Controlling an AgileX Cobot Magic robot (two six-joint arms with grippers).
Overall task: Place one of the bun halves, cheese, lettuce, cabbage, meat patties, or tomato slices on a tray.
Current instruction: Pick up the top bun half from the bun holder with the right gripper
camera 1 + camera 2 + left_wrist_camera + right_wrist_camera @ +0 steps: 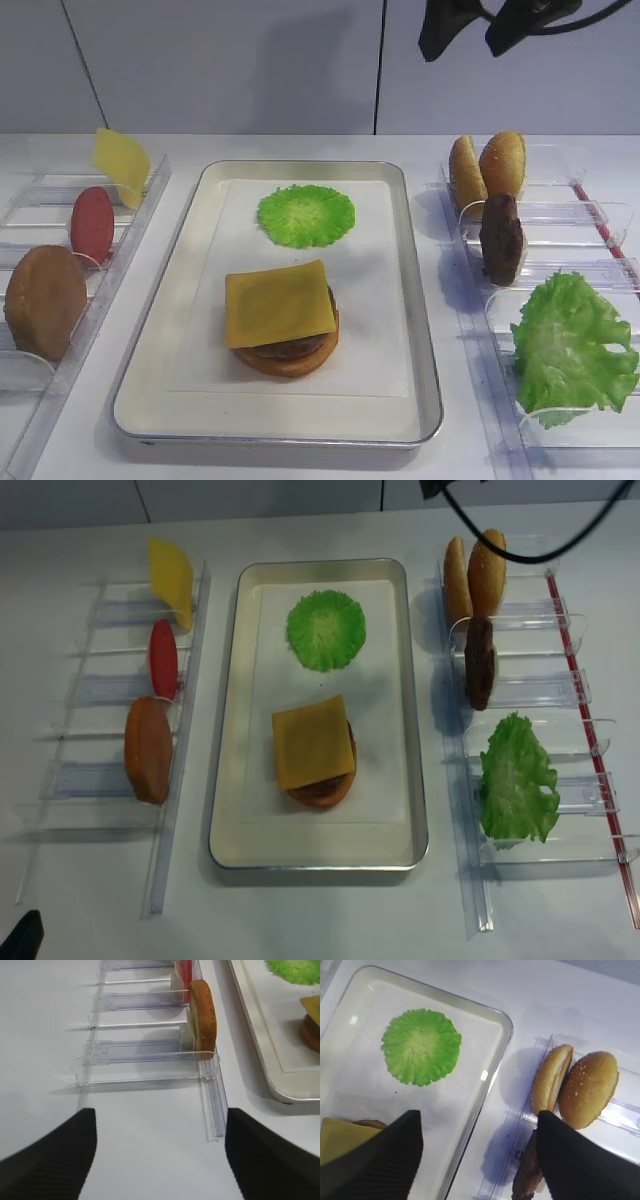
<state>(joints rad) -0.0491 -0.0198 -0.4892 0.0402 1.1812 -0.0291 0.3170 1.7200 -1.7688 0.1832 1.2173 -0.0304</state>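
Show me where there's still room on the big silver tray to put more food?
On the tray, bare paper lies left and right of the cabbage, in the strip between the cabbage and the cheese, beside the cheese-topped stack on both sides, and along the near edge. The middle is crowded by that stack.

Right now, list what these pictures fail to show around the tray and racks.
- Meat patty under the cheese: only its edge shows in both high views; the slice covers the rest.
- Right rack's patty: in the right wrist view the dark right gripper finger hides a small part of it.
- Tomato slice: cut off by the left wrist view's top edge.
- Left gripper: only its tip shows in the first high view.
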